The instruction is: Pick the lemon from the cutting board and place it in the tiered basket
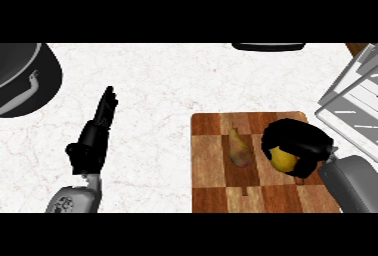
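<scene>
A yellow lemon [282, 159] lies over the right part of the checkered wooden cutting board [214, 170], and my right hand [299, 137] curls round it from above, hiding most of it. The tiered basket [353, 100], a grey wire frame, stands at the right edge of the view, just beyond the board's far right corner. My left hand [94, 135] rests open on the white counter to the left of the board, fingers straight and pointing away from me.
A brownish pear [238, 147] lies on the board just left of my right hand. A large dark pan [22, 80] sits at the far left. A dark object [269, 46] shows at the top edge.
</scene>
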Motion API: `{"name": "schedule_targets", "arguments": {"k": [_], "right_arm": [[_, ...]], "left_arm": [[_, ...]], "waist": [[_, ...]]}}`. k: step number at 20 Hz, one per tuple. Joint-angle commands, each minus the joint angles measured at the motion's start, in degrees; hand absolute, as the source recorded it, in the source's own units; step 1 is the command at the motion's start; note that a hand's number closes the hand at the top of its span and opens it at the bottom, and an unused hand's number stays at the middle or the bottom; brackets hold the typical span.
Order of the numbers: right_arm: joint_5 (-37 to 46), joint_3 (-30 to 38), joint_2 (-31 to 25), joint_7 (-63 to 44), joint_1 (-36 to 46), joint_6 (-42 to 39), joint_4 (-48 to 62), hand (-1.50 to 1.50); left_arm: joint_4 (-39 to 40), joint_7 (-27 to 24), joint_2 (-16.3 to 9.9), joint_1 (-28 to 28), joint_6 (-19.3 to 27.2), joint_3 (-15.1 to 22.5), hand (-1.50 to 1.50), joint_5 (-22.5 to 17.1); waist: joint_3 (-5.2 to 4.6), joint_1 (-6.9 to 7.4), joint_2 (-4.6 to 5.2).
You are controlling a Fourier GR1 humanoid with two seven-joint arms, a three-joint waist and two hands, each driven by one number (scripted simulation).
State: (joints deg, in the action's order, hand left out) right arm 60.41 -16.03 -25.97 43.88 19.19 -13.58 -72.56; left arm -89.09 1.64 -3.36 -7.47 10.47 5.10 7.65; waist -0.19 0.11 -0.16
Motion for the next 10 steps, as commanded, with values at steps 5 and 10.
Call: {"name": "schedule_targets", "arguments": {"k": [5,10], "right_arm": [[7.9,8.7,-22.6,4.8,-16.2,15.2,3.2,1.5],[2.1,19.7,-25.0,11.7,-22.5,30.3,12.6,1.5]], "left_arm": [[-0.7,0.1,-0.9,1.9,1.3,-2.6,0.0,-0.4],[2.1,-1.1,-0.7,-0.1,-0.6,-2.3,0.0,-1.3]], "waist": [[0.29,-4.86,-0.5],[0.26,-1.66,0.17]]}}
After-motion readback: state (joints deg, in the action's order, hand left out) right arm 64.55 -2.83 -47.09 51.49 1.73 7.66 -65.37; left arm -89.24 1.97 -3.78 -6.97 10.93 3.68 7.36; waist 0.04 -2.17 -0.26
